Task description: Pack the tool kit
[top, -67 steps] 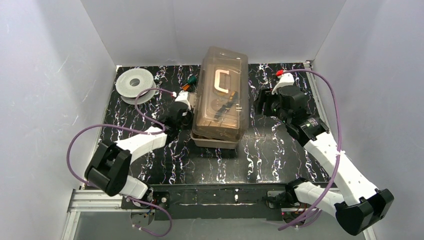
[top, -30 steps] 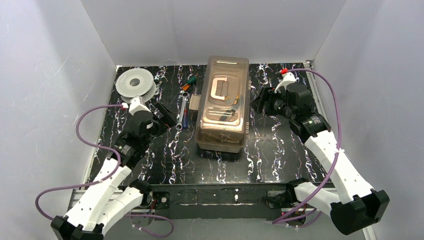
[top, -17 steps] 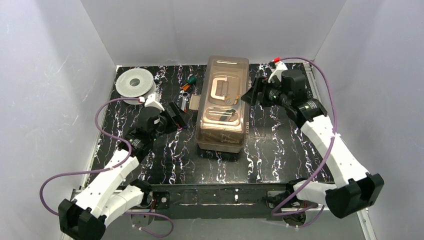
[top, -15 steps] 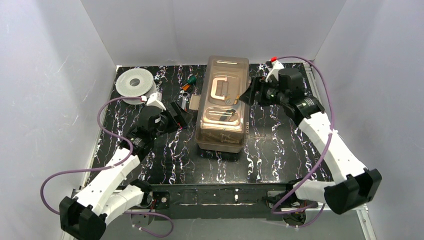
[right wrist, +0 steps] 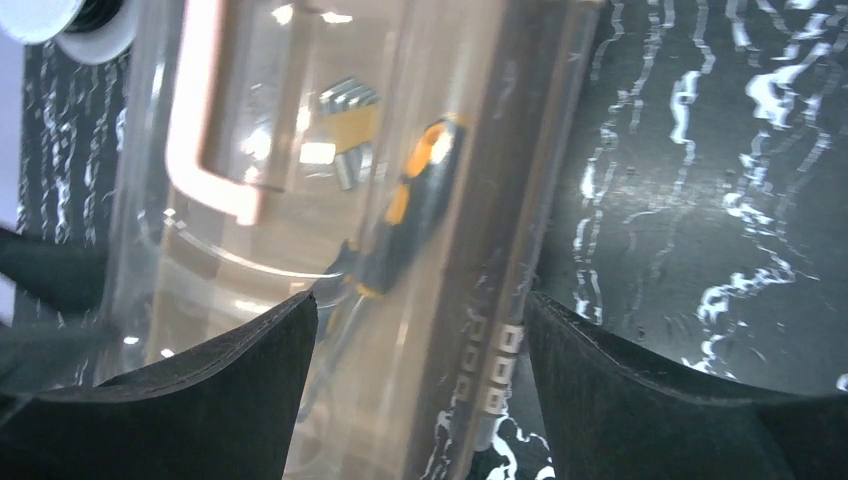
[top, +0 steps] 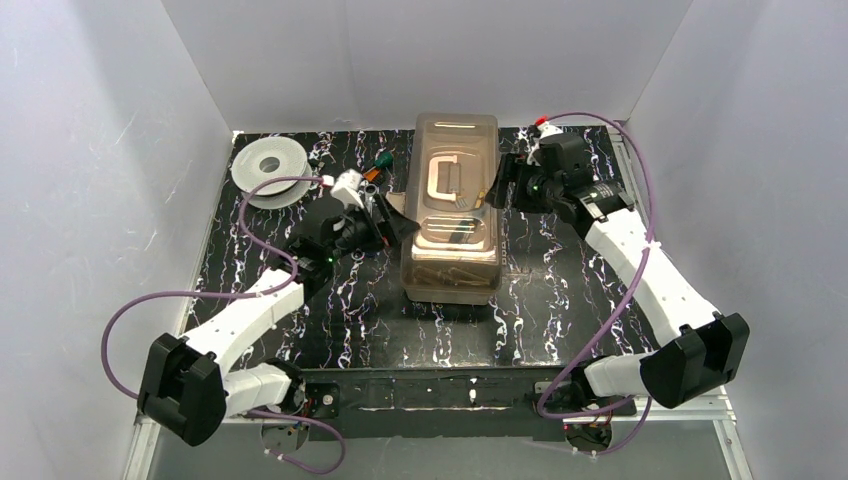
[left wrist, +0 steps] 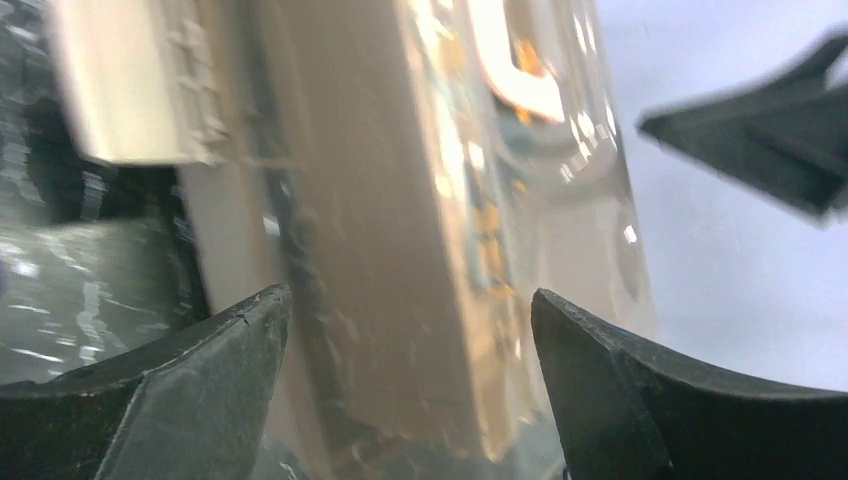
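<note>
- Left jaws: spread wide and grasping nothing. In the left wrist view the two dark fingers (left wrist: 190, 390) stand apart, and the side of the tool kit (top: 450, 220) fills the gap between them. Whether a finger touches it cannot be told.
- Right jaws: likewise released, the fingers (right wrist: 640, 390) set wide. They sit at the kit's right side near the cream handle (top: 440, 180).
- The two arms face each other across the kit, the left from its left side, the right from its right.
- The tool kit sits at the middle of the counter (top: 560, 300), its smoky-brown lid down and its long axis running away from the arm bases.
- An orange-and-black screwdriver (right wrist: 410, 220) shows through the lid, beside the handle.
- A tan tab (left wrist: 130, 90) juts from the kit's left side.
- A green-handled tool (top: 382, 160) lies on the counter just left of the kit's far end.
- A grey-white spool (top: 268, 165) rests near the counter's back left corner, well apart from the kit.
</note>
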`<action>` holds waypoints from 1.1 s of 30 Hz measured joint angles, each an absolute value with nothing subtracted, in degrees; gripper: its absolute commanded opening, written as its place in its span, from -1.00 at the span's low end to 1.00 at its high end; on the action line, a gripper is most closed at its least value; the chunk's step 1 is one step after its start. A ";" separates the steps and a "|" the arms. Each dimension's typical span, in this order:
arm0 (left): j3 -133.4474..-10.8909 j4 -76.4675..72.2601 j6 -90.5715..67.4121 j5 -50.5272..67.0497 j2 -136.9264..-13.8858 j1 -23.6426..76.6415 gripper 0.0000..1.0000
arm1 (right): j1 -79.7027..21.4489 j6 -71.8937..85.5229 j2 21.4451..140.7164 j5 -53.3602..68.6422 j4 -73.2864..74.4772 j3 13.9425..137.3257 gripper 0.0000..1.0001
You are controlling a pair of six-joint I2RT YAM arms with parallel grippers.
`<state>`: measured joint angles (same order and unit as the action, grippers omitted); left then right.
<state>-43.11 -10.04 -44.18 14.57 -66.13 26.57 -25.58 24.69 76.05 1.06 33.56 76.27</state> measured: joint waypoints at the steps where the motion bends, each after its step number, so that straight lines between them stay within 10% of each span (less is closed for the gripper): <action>1: -43.11 -10.76 -43.97 14.94 -66.28 27.92 0.78 | -24.86 24.67 75.99 0.58 33.78 76.27 0.67; 16: -44.80 -1.34 -37.12 9.98 -60.97 37.08 0.91 | -20.47 22.85 73.91 -1.61 34.89 76.60 0.55; 33: -30.79 -13.10 -55.51 26.44 -60.25 4.67 0.96 | -33.82 16.56 80.01 -7.22 37.58 89.12 0.17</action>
